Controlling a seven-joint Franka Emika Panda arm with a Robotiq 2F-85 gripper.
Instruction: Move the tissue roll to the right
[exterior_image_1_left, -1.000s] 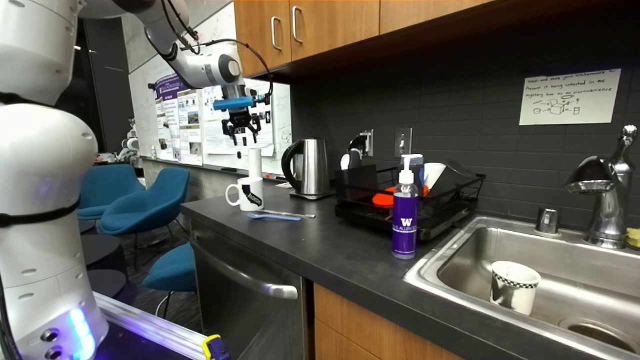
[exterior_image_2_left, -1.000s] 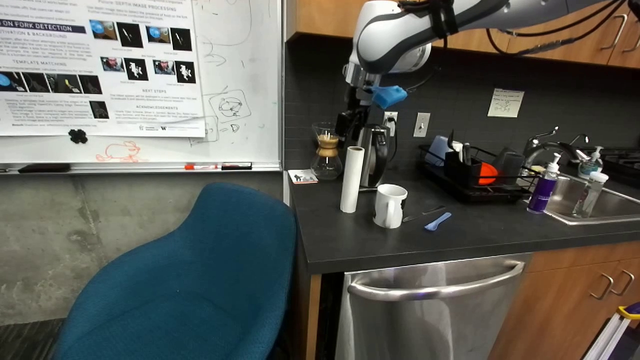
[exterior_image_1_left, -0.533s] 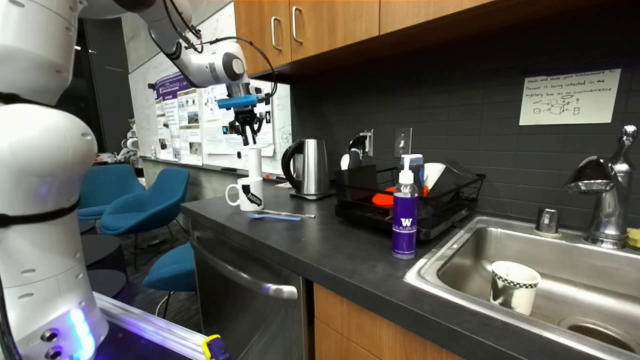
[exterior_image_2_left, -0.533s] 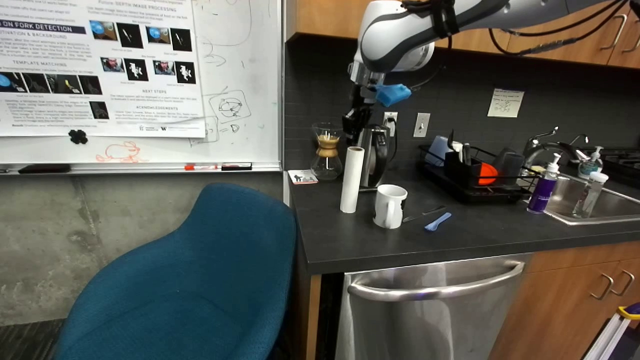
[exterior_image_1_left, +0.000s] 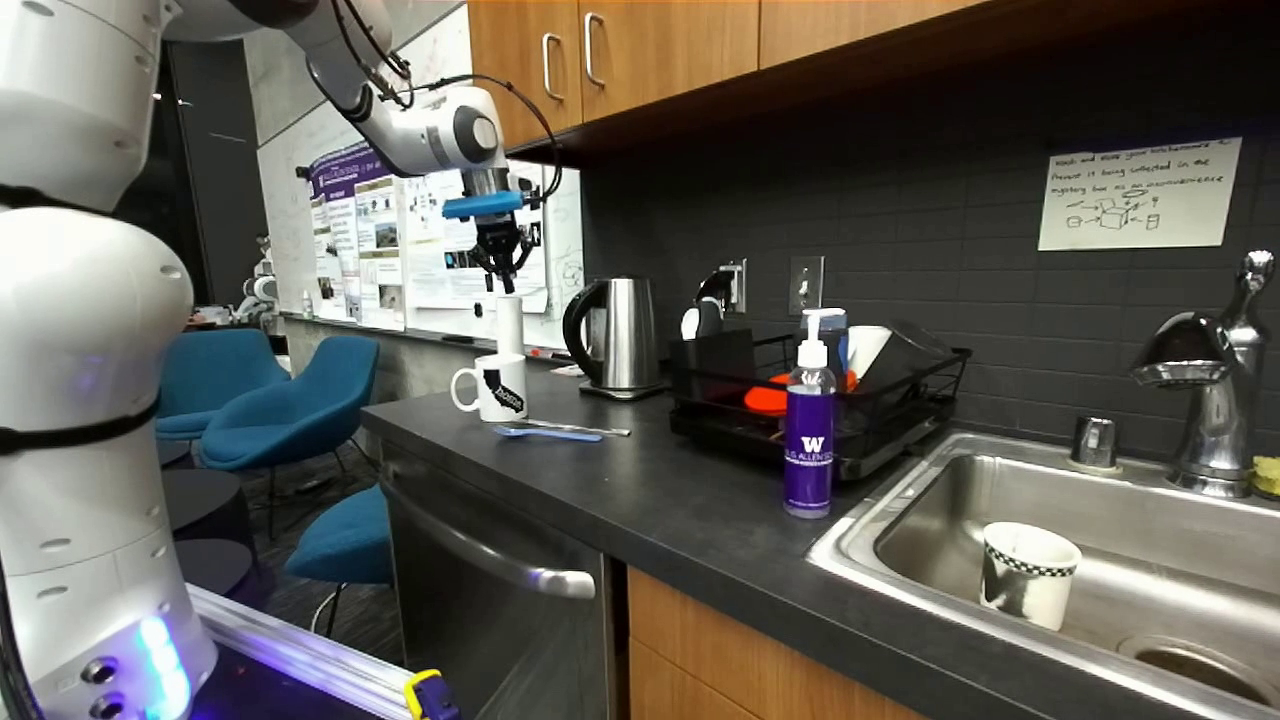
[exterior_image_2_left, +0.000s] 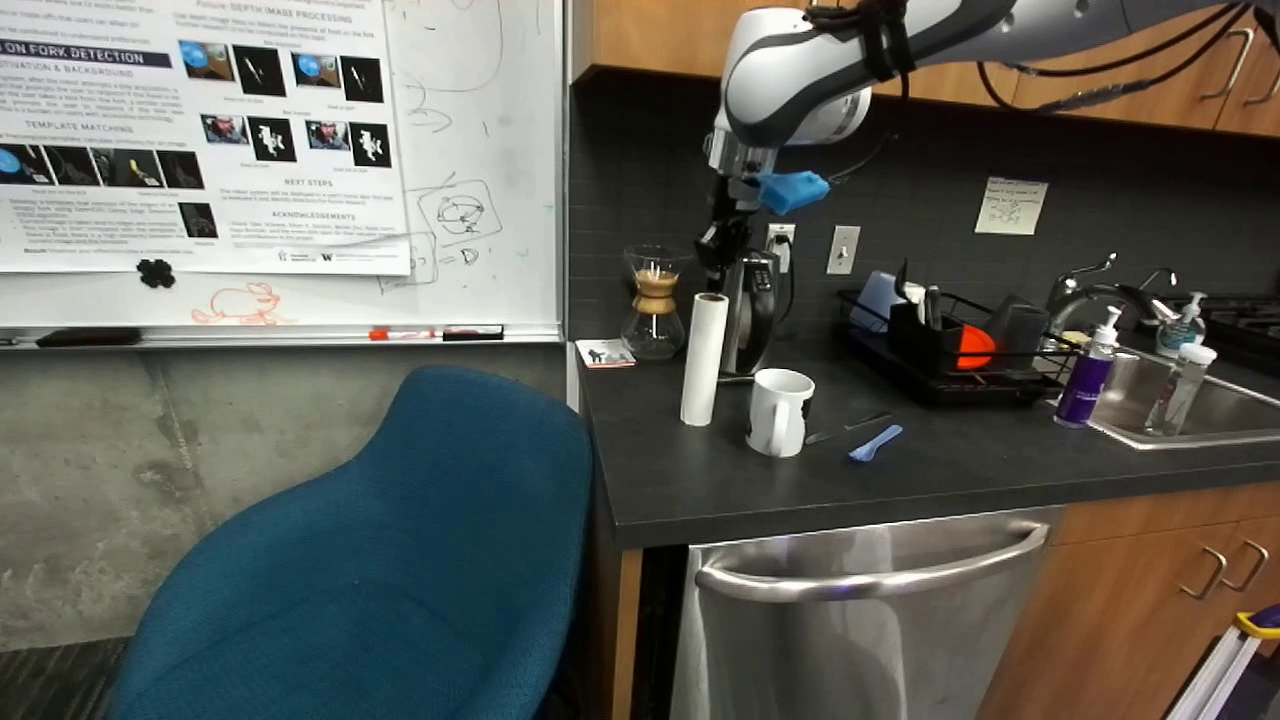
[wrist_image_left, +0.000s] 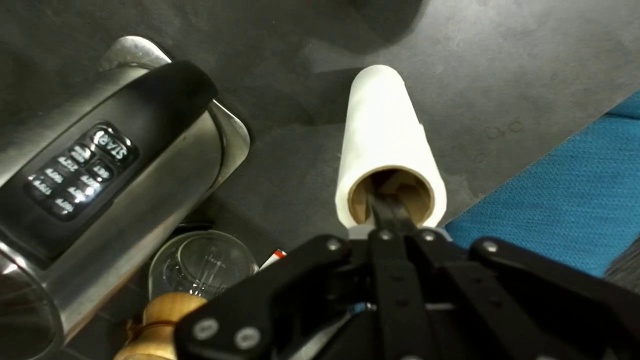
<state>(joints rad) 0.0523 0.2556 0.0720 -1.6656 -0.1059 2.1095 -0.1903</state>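
The tissue roll, a slim white cylinder, stands upright on the dark counter in both exterior views (exterior_image_1_left: 510, 328) (exterior_image_2_left: 704, 360). The wrist view looks down onto its hollow top end (wrist_image_left: 382, 125). My gripper (exterior_image_1_left: 508, 288) hangs pointing down directly over the roll, its fingers brought together. From above, the joined fingertips (wrist_image_left: 387, 202) overlap the opening of the cardboard core. Whether they reach inside or stay just above the rim, I cannot tell. No part of the roll is clasped between them.
A white mug with a dark mark (exterior_image_2_left: 780, 412) stands close beside the roll. Behind are the steel kettle (exterior_image_2_left: 750, 315) and a glass carafe (exterior_image_2_left: 655, 310). A blue utensil (exterior_image_2_left: 876, 443) and a metal one (exterior_image_2_left: 847, 428) lie past the mug. A dish rack (exterior_image_1_left: 820, 400) is farther along.
The fingers have come together from a wide stance. My gripper has shifted a little to the right in both exterior views and sits slightly lower. The roll has not moved.
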